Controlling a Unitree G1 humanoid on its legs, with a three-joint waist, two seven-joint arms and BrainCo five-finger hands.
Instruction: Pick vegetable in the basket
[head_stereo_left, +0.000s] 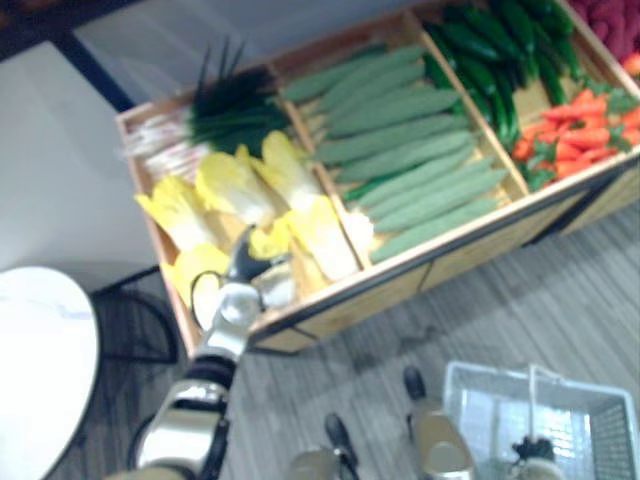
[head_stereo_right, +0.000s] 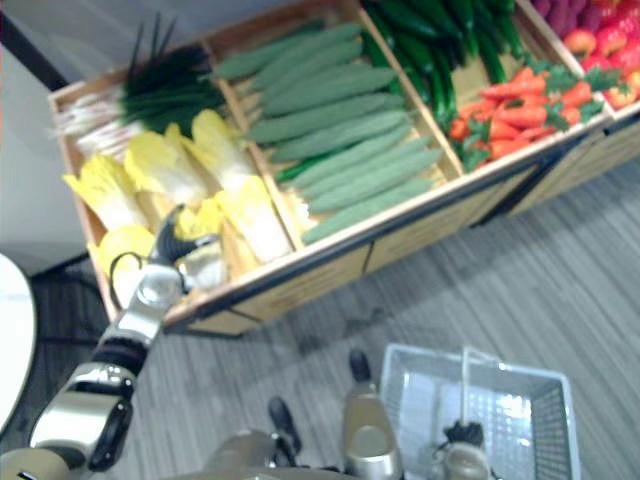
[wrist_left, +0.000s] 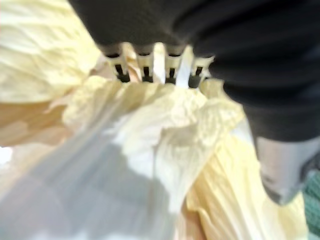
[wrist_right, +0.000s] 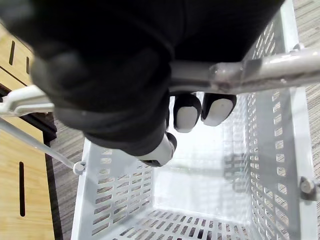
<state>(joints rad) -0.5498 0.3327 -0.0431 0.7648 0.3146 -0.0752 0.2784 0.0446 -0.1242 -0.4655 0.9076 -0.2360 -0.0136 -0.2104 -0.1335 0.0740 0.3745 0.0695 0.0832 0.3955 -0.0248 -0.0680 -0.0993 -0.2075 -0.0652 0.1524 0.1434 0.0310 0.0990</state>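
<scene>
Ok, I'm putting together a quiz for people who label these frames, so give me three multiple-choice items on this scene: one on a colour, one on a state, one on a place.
1. What colour is the slotted plastic basket?
A. Black
B. Pale grey-white
C. Orange

2. How full is it?
A. Empty
B. Half full
C. Heaped

3. Where is the left hand?
A. Inside the basket
B. Raised clear of everything
C. At the pale yellow leafy cabbages in the wooden stand

Answers:
1 B: its walls look pale grey-white in the right wrist view.
2 A: its bottom is bare.
3 C: the left wrist view shows the hand against the leaves, while the right hand has its fingers curled round the basket's metal handle.
</scene>
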